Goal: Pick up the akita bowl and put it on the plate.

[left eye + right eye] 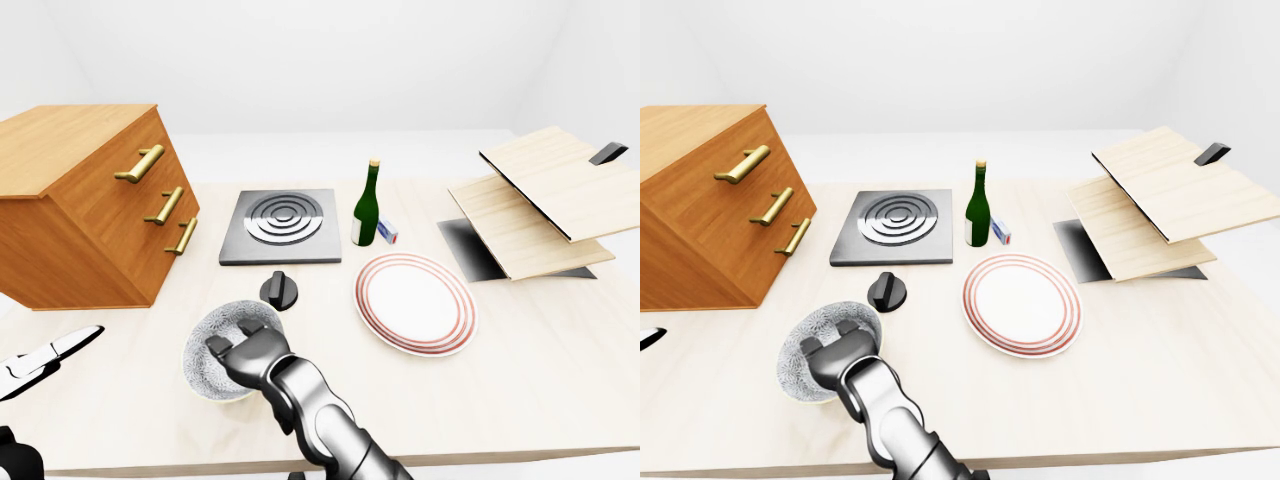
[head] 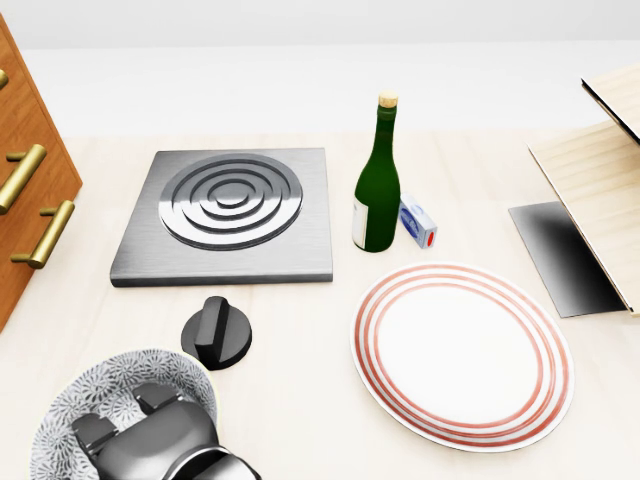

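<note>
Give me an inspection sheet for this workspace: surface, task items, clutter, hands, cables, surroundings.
Surface: light wooden table, no spills seen.
Job's things: akita bowl on the table at head view's bottom left; plate, red-ringed, bare, to its right.
Clutter: hotplate; black knob; green bottle, upright; small box beside it.
Grippers: right hand reaches into the bowl, grip unclear. Left hand is probably the pale shape at left-eye view's left edge, state unclear.
Cables: nothing seen.
Surroundings: drawer cabinet left, wooden shelf right.
</note>
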Robot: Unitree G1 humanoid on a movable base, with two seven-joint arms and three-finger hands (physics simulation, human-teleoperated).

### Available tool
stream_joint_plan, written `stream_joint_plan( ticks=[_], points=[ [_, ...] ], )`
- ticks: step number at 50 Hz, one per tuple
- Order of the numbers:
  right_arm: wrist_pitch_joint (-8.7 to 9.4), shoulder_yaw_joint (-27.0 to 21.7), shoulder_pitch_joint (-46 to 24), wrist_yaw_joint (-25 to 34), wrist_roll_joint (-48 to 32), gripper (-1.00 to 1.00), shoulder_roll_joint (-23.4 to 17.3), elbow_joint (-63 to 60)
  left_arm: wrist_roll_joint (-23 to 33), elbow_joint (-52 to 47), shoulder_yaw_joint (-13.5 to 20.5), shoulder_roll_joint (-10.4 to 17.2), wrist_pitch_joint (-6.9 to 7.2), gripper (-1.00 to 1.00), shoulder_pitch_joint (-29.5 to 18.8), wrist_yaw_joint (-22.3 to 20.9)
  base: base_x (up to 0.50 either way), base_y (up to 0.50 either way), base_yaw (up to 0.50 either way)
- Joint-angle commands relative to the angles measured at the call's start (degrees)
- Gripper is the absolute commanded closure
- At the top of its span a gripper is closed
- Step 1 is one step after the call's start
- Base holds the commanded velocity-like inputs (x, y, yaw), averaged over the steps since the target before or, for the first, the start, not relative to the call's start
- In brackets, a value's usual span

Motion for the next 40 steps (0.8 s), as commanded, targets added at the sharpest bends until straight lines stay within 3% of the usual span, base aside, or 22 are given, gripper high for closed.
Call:
stream_joint_plan(
  ticks=[1,40],
  points=[
    [0.00,-0.49,-0.30,0.00,0.73,-0.97,0.00,1.61,-0.08,-0.10,0.00,0.04,0.00,-1.00,-0.01,0.01,0.00,0.00,0.00],
    [0.00,-2.88,-2.00,0.00,1.56,-0.98,0.00,5.17,-0.07,-0.30,0.05,0.02,0.00,-1.00,0.01,-0.16,0.00,0.00,0.00]
  ],
)
